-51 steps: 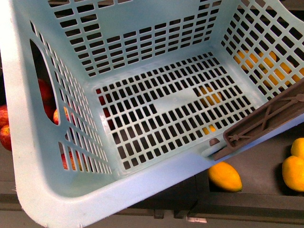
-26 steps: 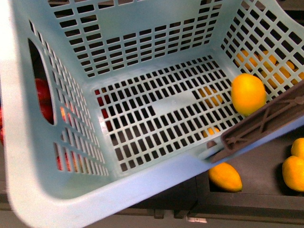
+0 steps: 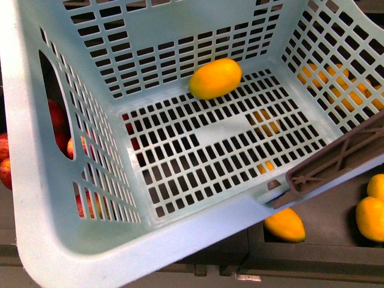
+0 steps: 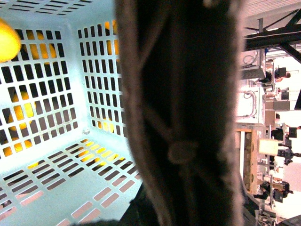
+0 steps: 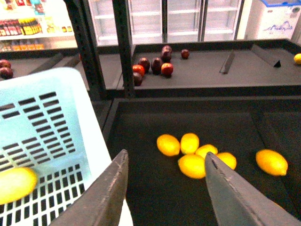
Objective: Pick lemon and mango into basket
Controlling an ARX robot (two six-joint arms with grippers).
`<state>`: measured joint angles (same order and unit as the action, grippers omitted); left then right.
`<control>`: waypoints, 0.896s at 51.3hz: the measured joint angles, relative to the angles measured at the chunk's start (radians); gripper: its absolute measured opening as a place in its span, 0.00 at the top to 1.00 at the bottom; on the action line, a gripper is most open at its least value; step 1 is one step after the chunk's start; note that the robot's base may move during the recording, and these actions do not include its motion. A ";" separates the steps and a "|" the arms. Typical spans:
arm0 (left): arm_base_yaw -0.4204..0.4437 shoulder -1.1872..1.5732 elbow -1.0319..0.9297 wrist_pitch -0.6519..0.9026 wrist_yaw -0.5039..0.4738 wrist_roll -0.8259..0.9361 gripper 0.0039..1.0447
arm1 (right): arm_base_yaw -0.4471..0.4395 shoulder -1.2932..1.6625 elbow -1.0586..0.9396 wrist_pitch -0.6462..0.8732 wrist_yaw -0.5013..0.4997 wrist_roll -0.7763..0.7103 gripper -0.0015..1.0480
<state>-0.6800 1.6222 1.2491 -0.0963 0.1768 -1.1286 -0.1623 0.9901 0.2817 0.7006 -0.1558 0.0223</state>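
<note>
The light aqua basket (image 3: pixel 60 240) fills the front view, tilted, and its brown handle (image 3: pixel 336 159) lies across its right corner. A lemon (image 3: pixel 216 78) lies inside on the slotted floor against the far wall. It also shows in the left wrist view (image 4: pixel 7 40) and the right wrist view (image 5: pixel 16 185). My left gripper is shut on the basket. The handle (image 4: pixel 183 117) fills its view and hides the fingers. My right gripper (image 5: pixel 164 188) is open and empty above the dark shelf, beside the basket's rim (image 5: pixel 42 94). I cannot pick out a mango for certain.
Several yellow fruits (image 5: pixel 190 157) lie on the dark shelf by my right gripper, some seen in the front view (image 3: pixel 285 223). Red apples (image 3: pixel 57 117) show through the basket's left wall. Dark red fruit (image 5: pixel 155 66) sits on a farther shelf behind a black upright (image 5: pixel 87 47).
The basket was empty a second ago. The lemon appeared at its right wall half a second ago and has since moved across to the far wall. The basket shifted slightly.
</note>
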 joint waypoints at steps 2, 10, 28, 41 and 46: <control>0.000 0.000 0.000 0.000 0.004 -0.003 0.96 | 0.013 -0.024 -0.031 0.000 0.012 -0.005 0.64; 0.002 0.000 0.000 0.000 -0.009 0.002 0.96 | 0.045 -0.110 -0.097 -0.011 0.045 -0.013 0.90; 0.002 0.000 0.000 0.000 0.000 0.000 0.96 | 0.156 -0.312 -0.202 -0.113 0.150 -0.018 0.98; 0.002 0.000 0.000 0.000 -0.001 0.000 0.96 | 0.158 -0.388 -0.227 -0.158 0.154 -0.019 0.66; 0.002 0.000 0.000 0.000 -0.001 0.000 0.96 | 0.158 -0.388 -0.227 -0.158 0.154 -0.019 0.49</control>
<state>-0.6785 1.6222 1.2491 -0.0963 0.1761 -1.1286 -0.0040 0.6022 0.0547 0.5430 -0.0021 0.0029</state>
